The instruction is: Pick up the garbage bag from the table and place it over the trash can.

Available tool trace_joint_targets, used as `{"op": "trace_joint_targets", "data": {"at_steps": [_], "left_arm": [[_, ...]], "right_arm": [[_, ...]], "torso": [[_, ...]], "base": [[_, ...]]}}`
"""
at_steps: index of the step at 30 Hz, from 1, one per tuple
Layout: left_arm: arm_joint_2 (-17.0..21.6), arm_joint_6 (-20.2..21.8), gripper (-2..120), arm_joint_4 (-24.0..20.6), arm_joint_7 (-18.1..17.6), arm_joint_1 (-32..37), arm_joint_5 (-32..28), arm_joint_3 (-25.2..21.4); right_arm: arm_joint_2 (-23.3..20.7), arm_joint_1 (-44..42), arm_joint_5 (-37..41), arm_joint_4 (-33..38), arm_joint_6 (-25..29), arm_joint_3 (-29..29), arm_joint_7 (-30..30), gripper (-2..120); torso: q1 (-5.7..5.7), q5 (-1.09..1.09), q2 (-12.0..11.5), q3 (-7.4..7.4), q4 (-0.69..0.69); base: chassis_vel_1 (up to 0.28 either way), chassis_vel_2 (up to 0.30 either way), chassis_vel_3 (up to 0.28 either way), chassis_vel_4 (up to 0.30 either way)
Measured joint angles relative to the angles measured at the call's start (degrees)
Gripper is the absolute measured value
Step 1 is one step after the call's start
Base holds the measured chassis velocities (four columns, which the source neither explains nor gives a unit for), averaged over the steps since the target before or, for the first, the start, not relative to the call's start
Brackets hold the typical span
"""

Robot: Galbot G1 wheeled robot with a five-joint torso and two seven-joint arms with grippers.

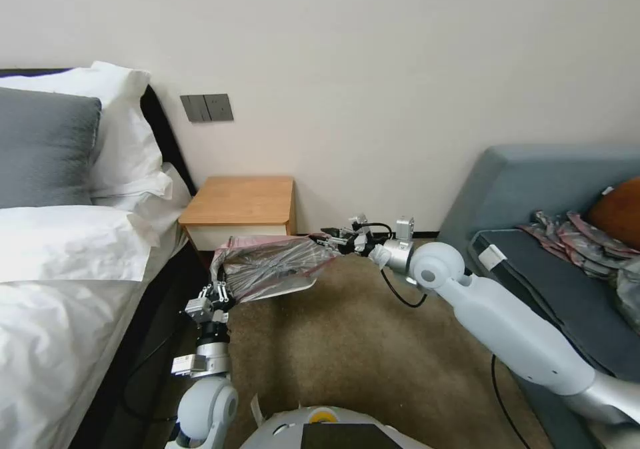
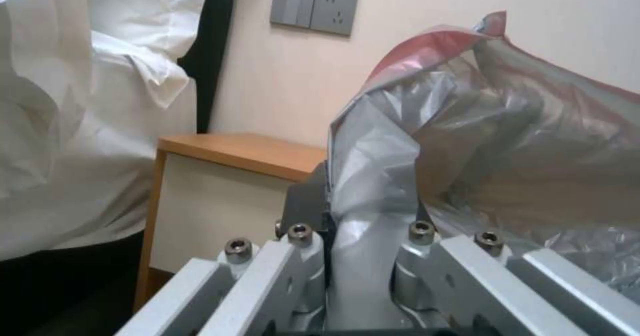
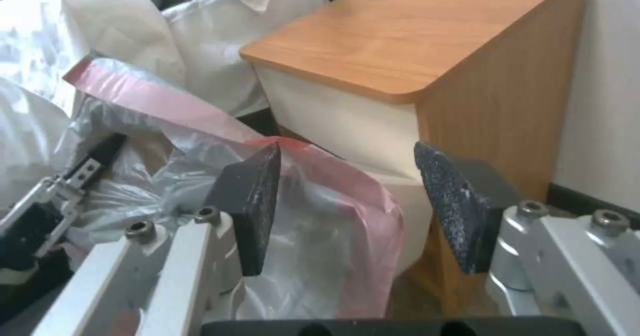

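Look first at the table (image 1: 240, 199): bare on top, tight to the wall by the bed. Find the trash can (image 3: 407, 211) right in front of it, low down. Looks like that cream-white round corner peeking out under the plastic, but hard to be sure.

Next, the garbage bag (image 1: 270, 266). Up off the table, stretched in the air just in front of it and over the bin spot, pink rim turned toward the table.

Then the left gripper (image 1: 217, 296), under the bag's near corner, by the bed. Pinched tight on a bunch of grey film. Hold tight here and do not pull hard, or the thin plastic may rip or slip out.

Last, the right gripper (image 1: 331, 241), at the bag's other end. Spread wide, nothing held. Note the pink rim running just beside one of the black pads (image 3: 250, 201).

To do this step well, probably best to:
- slide the rim between both pads
- squeeze on the pink band, not the loose film
- pull the mouth wide and level
- line it up with the bin's corners before going down
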Motion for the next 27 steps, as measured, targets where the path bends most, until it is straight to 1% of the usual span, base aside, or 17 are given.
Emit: {"op": "trace_joint_targets", "data": {"at_steps": [7, 9, 12, 13, 15, 16, 18, 19, 20, 21, 27], "left_arm": [[0.22, -0.06, 7, 0.22, 0.0, -0.27, -0.55, -0.15], [0.23, -0.09, 7, 0.31, 0.0, -0.42, -0.7, -0.18], [0.23, -0.12, 7, 0.44, 0.0, -0.52, -0.73, -0.18], [0.2, -0.17, 7, 0.62, 0.0, -0.58, -0.75, -0.19], [0.18, -0.2, 7, 0.76, 0.0, -0.63, -0.77, -0.19], [0.18, -0.2, 7, 0.76, 0.0, -0.63, -0.77, -0.19], [0.16, -0.2, 7, 0.95, -0.02, -0.87, -0.84, -0.19], [0.16, -0.2, 7, 0.99, -0.03, -0.93, -0.84, -0.19], [0.16, -0.2, 7, 0.99, -0.03, -0.93, -0.84, -0.19], [0.16, -0.2, 7, 1.09, -0.08, -1.08, -0.85, -0.19], [-0.09, -0.2, 7, 1.42, -0.15, -1.2, -0.85, -0.03]], "right_arm": [[0.59, 0.0, 1.31, -0.43, -0.03, -0.49, 0.34, 53], [0.9, -0.07, 1.41, -0.64, 0.0, -0.6, 0.49, 41], [1.07, -0.08, 1.47, -0.67, 0.06, -0.69, 0.58, 36], [1.22, -0.08, 1.48, -0.72, 0.1, -0.75, 0.66, 27], [1.37, -0.02, 1.49, -0.79, 0.15, -0.8, 0.82, 21], [1.37, -0.02, 1.49, -0.79, 0.15, -0.8, 0.82, 21], [1.54, 0.08, 1.3, -1.04, 0.53, -0.93, 1.08, 10], [1.58, 0.11, 1.17, -1.16, 0.68, -0.94, 1.07, 6], [1.58, 0.11, 1.17, -1.16, 0.68, -0.94, 1.07, 6], [1.67, 0.16, 0.95, -1.43, 0.9, -0.94, 0.98, 1], [2.22, 0.32, 1.05, -1.59, 1.2, -0.62, 0.86, 0]], "torso": [[-0.01, 0.0, 0.0, 0.0, 0.0], [0.0, 0.0, 0.0, 0.0, 0.0], [-0.01, 0.0, 0.0, 0.0, 0.0], [-0.01, 0.0, 0.0, 0.0, 0.0], [-0.01, 0.0, 0.0, 0.0, 0.0], [-0.01, 0.0, 0.0, 0.0, 0.0], [-0.01, 0.0, 0.0, 0.0, -0.01], [0.0, 0.0, 0.0, 0.0, -0.01], [0.0, 0.0, 0.0, 0.0, -0.01], [-0.01, 0.0, 0.0, 0.0, 0.0], [0.0, 0.0, 0.0, 0.0, -0.01]], "base": [[0.0, 0.0, 0.0, 0.0], [0.0, 0.0, 0.0, 0.0], [0.0, 0.0, 0.0, 0.0], [0.0, 0.0, 0.0, 0.0], [0.0, 0.0, 0.0, 0.0], [0.0, 0.0, 0.0, 0.0], [0.0, 0.0, 0.0, 0.0], [0.0, 0.0, 0.0, 0.0], [0.0, 0.0, 0.0, 0.0], [0.0, 0.0, 0.0, 0.0], [0.0, 0.0, 0.0, 0.0]]}}
